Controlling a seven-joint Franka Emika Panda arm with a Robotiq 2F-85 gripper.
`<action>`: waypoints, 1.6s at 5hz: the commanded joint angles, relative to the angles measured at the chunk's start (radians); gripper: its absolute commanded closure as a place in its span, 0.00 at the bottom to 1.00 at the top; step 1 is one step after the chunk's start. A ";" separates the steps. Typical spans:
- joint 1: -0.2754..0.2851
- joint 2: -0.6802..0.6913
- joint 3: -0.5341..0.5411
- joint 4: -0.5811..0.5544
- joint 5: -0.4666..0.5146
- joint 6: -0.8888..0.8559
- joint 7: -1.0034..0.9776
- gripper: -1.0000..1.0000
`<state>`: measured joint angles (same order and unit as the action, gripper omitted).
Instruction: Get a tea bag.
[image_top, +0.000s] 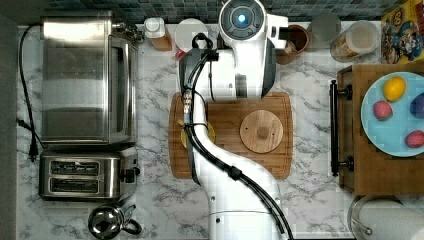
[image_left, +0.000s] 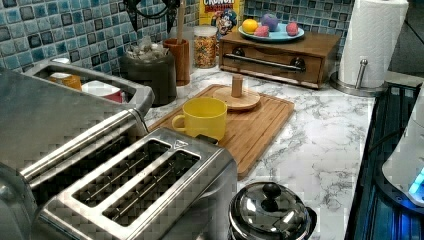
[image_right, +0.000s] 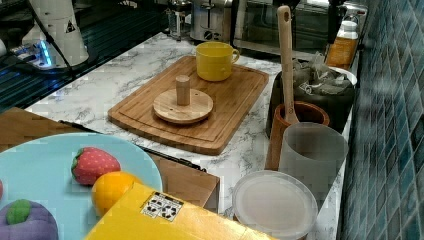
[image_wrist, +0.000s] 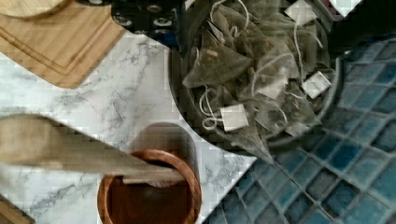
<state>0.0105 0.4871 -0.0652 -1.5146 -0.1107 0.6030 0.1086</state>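
Tea bags (image_wrist: 247, 70), translucent pyramid sachets with white strings and paper tags, lie heaped in a dark round container (image_right: 312, 95) by the blue tiled wall, just beside a brown wooden utensil holder (image_wrist: 149, 191) with a wooden spoon (image_right: 286, 60) standing in it. The white robot arm (image_top: 235, 165) reaches across the bamboo cutting board (image_left: 250, 125), which carries a yellow ceramic mug (image_left: 202, 117) and a round wooden lid with a knob (image_right: 182, 102). The pincer above the container is spread.
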 joint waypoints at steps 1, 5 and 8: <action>0.028 0.002 -0.014 0.096 -0.021 0.128 0.102 1.00; 0.027 0.018 -0.021 0.176 0.025 0.027 0.057 1.00; -0.009 -0.175 0.030 -0.015 0.067 0.143 -0.002 1.00</action>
<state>0.0155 0.4678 -0.0587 -1.5332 -0.0976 0.7031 0.1276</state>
